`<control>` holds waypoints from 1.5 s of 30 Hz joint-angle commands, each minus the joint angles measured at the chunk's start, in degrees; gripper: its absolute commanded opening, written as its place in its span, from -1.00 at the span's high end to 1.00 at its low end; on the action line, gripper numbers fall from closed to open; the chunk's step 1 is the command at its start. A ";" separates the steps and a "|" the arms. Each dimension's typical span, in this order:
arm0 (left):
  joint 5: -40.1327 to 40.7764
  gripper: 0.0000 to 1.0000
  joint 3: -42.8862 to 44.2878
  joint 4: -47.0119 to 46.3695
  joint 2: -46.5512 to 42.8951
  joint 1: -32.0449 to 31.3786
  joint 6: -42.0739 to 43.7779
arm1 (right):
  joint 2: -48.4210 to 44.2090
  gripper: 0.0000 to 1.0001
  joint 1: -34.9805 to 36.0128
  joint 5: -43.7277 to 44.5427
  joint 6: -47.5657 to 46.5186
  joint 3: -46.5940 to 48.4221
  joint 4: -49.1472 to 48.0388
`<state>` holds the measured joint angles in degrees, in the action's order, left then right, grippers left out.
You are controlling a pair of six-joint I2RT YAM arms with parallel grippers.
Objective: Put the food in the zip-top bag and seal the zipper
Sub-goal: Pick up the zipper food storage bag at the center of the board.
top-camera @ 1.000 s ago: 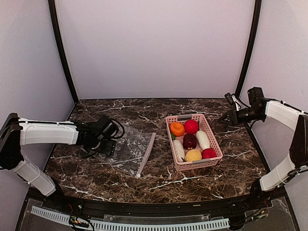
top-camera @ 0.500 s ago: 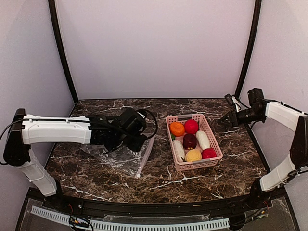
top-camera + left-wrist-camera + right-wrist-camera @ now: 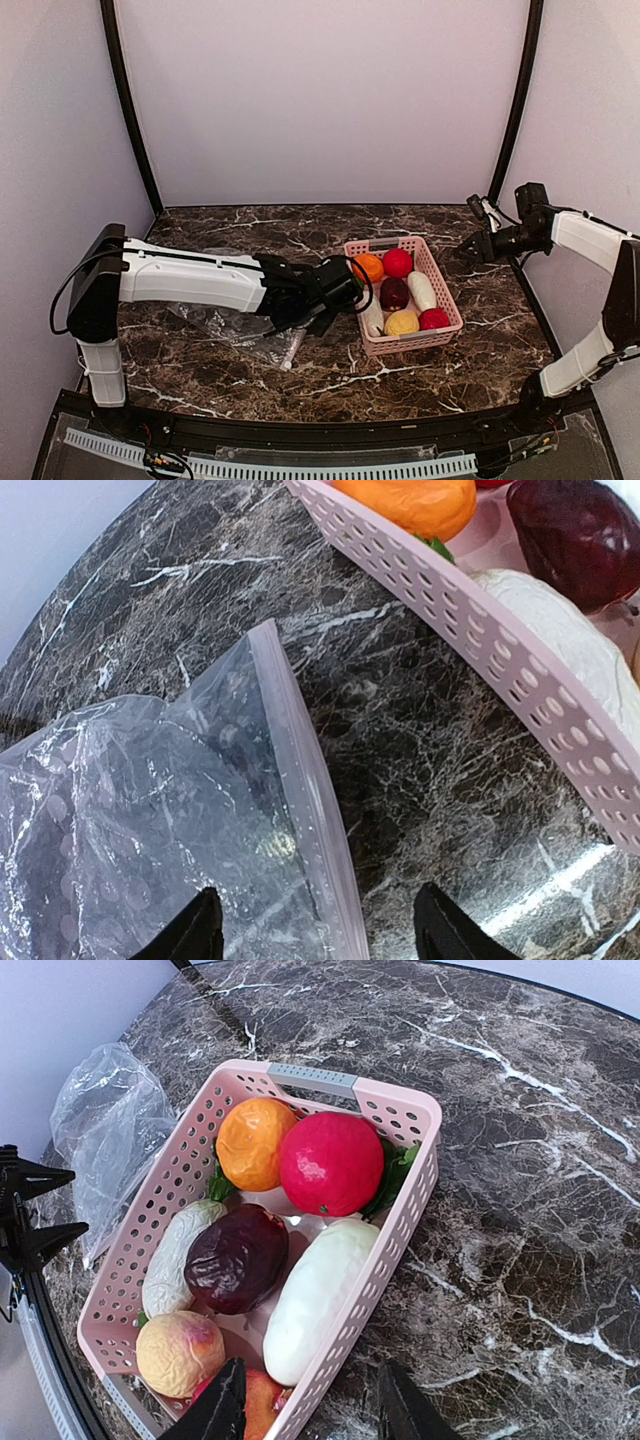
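The food lies in a pink basket [image 3: 452,300]: an orange ball [image 3: 368,267], two red balls [image 3: 398,262], a maroon ball [image 3: 394,292], a yellow ball [image 3: 402,322] and two white radishes [image 3: 422,290]. The clear zip-top bag [image 3: 225,322] lies flat left of the basket, its white zipper [image 3: 296,348] towards the basket. My left gripper [image 3: 338,308] is open and empty, hovering over the zipper edge [image 3: 310,810] between the bag [image 3: 140,820] and the basket [image 3: 480,640]. My right gripper [image 3: 466,248] is open and empty, raised right of the basket [image 3: 400,1230].
The dark marble table [image 3: 330,385] is walled by pale panels behind and at both sides. The left arm [image 3: 190,282] stretches over the bag's far part. In the right wrist view the bag [image 3: 105,1110] shows crumpled beyond the basket.
My left arm has swung right, from the bag's left side across the bag to the gap beside the basket. The bag is rumpled. My right arm has not moved.
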<state>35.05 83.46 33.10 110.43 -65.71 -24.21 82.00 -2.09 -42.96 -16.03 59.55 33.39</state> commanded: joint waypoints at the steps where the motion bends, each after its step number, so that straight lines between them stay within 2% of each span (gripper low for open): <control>1: 3.28 -0.27 2.65 6.20 1.70 0.15 -2.05 | -0.39 0.15 0.09 0.42 -0.61 -0.73 -1.05; 13: 6.26 -0.25 7.72 10.86 9.59 -0.18 -3.51 | -0.15 0.14 0.08 0.07 -0.65 -0.72 -1.01; 19: 9.15 -0.13 10.14 13.25 12.51 -0.21 -3.29 | -0.17 0.14 0.09 -0.02 -0.66 -0.73 -1.03; 32: 11.49 -0.07 13.35 16.61 17.77 -0.21 -4.01 | -0.39 0.14 0.08 -0.36 -0.58 -0.75 -0.91; 39: 15.95 0.25 14.51 19.15 19.91 -0.21 -5.02 | -0.43 0.14 0.07 -0.50 -0.58 -0.79 -0.84; 42: 18.56 0.56 14.65 19.62 20.01 -0.21 -5.18 | -0.59 0.14 0.08 -0.59 -0.57 -0.80 -0.80; 45: 21.50 0.78 16.13 23.61 19.85 -0.13 -7.19 | -0.45 0.14 0.12 -0.91 -0.58 -0.82 -0.79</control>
<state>51.18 96.88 50.76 130.39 -65.65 -28.91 82.00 -2.09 -42.72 -16.03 59.53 33.36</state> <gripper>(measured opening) 0.160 0.429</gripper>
